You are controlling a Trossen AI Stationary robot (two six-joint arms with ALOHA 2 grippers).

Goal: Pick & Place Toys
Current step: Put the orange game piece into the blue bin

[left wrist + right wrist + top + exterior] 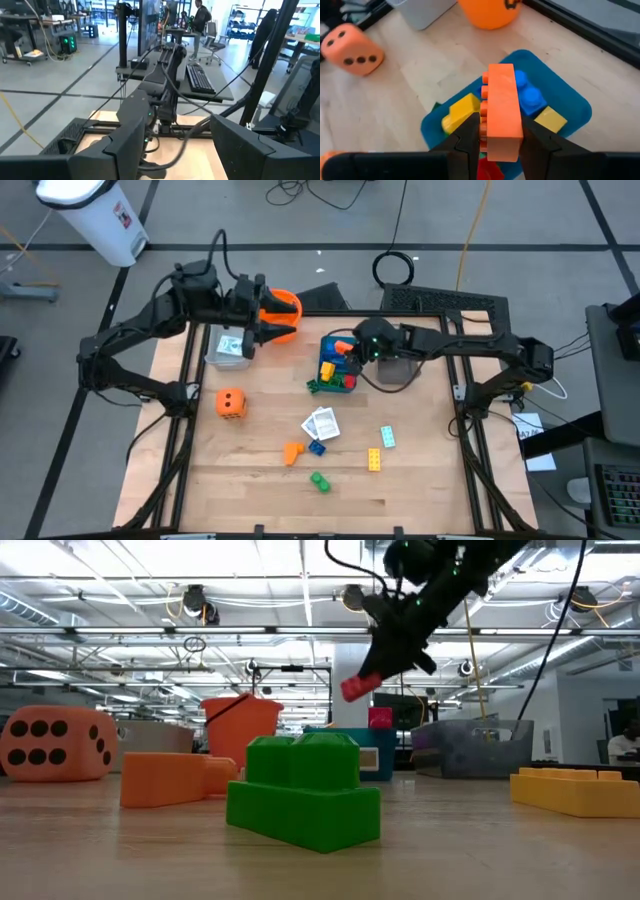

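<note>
My right gripper (500, 124) is shut on an orange brick (501, 100) above the blue tray (570, 107), which holds yellow, blue and red bricks. The tray also shows in the high view (327, 352). My left gripper (270, 320) is open and empty at the far left, beside the orange bucket (285, 305) and over a grey tray (228, 348). The orange die (231, 403) rests on the table. White cards (322, 423) and orange (292, 451), blue (316, 447), green (320, 480) and yellow (373, 460) bricks lie loose nearer the front. My right gripper pinches the orange brick's two long sides (490, 134) between its two fingers, at the end nearest the wrist. The fingers lie along the brick and slant down from the table's right. The brick (360, 687) hangs tilted, lifted clear above the tray.
A second grey tray (400, 370) stands just right of the blue one, under my right arm. A pale green brick (387, 437) lies front right. The big green brick (300, 795) stands close to the low camera.
</note>
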